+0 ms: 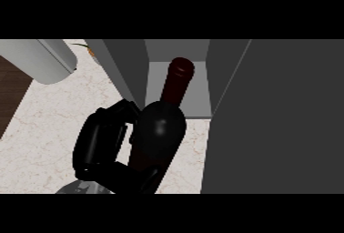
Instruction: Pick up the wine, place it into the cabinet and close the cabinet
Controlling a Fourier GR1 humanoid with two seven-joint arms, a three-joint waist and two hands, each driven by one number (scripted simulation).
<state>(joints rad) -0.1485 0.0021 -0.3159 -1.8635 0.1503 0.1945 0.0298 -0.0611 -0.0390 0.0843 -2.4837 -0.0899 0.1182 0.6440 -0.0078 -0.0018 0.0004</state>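
- One hand [102, 144] shows, black, rising from the lower edge over the pale marbled counter [47, 132]; which arm it belongs to I cannot tell.
- Its fingers and thumb wrap the wine bottle [161, 129], grasping the dark body from the left and below.
- The bottle stands at the hand's right, its red neck tilted up into the grey cabinet [176, 88] opening.
- The dark cabinet door [275, 118] stands open at far right.

Wine bottle [160, 132]: dark glass, glossy, dark red matt capsule on neck. Robot hand [101, 143]: black, smooth, slight sheen. Surface [47, 136]: pale veined marble look, smooth. Cabinet [269, 118]: grey, matt, plain panels. Floor [10, 93]: dark brown wood look.
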